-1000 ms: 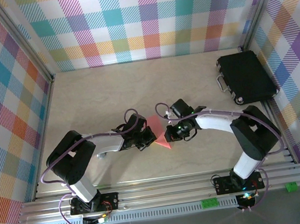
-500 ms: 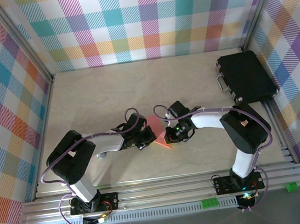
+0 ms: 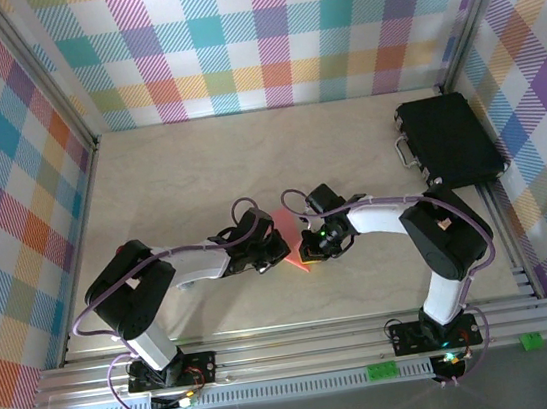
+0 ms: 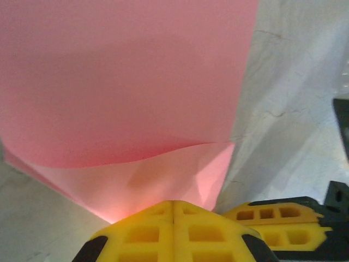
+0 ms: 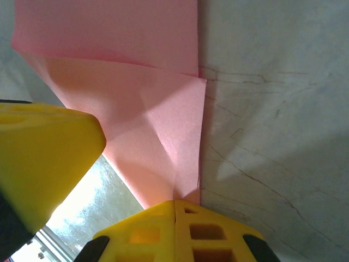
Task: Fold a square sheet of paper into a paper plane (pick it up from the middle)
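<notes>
The square sheet of paper (image 3: pixel 285 235) is salmon pink, partly folded over, and lying on the table between my two grippers at mid-table. In the left wrist view the paper (image 4: pixel 125 82) spreads wide above, with a folded flap running down to my left gripper (image 4: pixel 173 204), whose yellow fingertips are shut at its lower edge, not holding it. My right gripper (image 5: pixel 174 203) is likewise shut, pinching the paper (image 5: pixel 147 120) at its lower corner. From above, the left gripper (image 3: pixel 276 255) and right gripper (image 3: pixel 308 250) sit close together, tips nearly facing.
A black case (image 3: pixel 447 139) with a handle lies at the back right of the beige table (image 3: pixel 179 177). Checked walls enclose the table on three sides, and a metal rail (image 3: pixel 292 348) runs along the near edge.
The right arm's elbow swung inward and its gripper moved slightly down. The left gripper edged right. The two grippers now stand closer, with less pink paper showing between them.
</notes>
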